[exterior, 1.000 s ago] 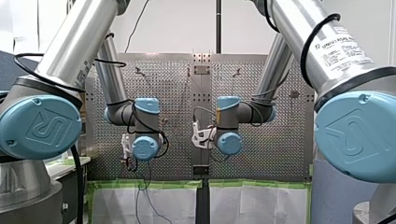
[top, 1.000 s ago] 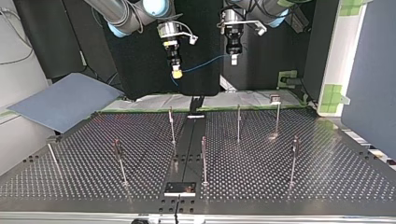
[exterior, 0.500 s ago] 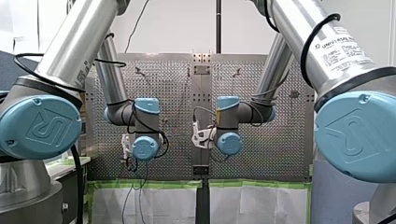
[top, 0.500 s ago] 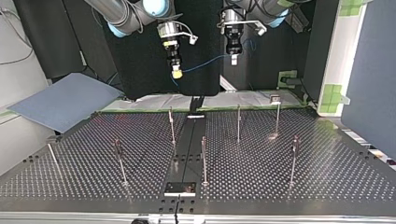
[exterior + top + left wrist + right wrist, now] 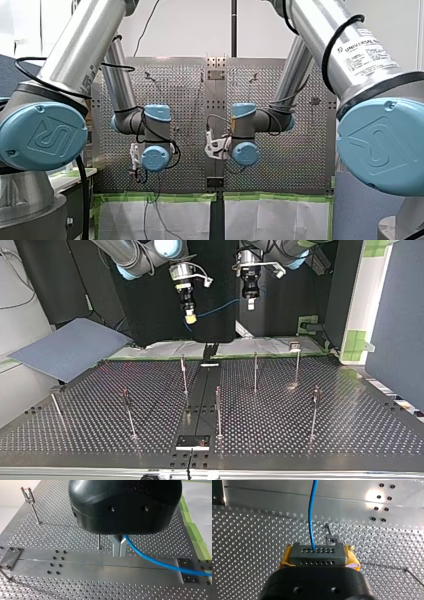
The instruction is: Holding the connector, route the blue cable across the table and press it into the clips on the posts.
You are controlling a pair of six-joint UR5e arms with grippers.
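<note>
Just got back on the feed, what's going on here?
My right gripper holds the grey connector, and my left gripper pinches the blue cable further along. Both hang above the table. The cable is not yet in any of the clips on the posts.

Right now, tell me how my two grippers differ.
The right gripper clamps the grey connector; the left gripper pinches the blue cable itself. The right gripper has yellow pads; the left gripper has bare metal fingers. Both are shut, above the table, joined by that cable.
</note>
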